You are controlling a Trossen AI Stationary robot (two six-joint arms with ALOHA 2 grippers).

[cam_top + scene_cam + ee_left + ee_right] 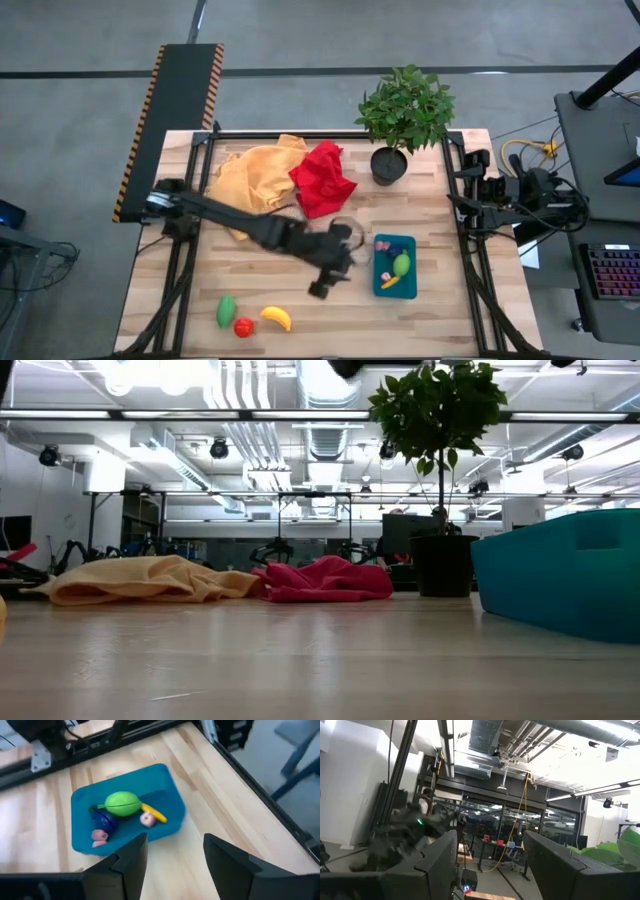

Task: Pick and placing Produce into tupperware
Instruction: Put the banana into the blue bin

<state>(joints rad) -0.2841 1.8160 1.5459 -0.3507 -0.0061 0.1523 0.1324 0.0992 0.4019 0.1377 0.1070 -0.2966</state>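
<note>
My left claw (335,272) hangs over the middle of the bench (300,340), just beside the tupperware (380,283); its two fingers (131,862) are apart with nothing between them; my right claw (490,870) waits folded up over the right edge of the bench, its fingers apart too, looking out into the room.

The tupperware is a blue box; from above, its long side runs from the far edge of the bench toward the near edge. Inside it lie a green piece (122,803), a purple eggplant (104,821), a little yellow piece (154,813) and pink bits (147,819); only my left wrist view shows these well. The low view shows just the tall blue wall.

Near the front edge lie another green piece (227,310), a red tomato (243,326) and a yellow banana (276,318), lying slanted.
</note>
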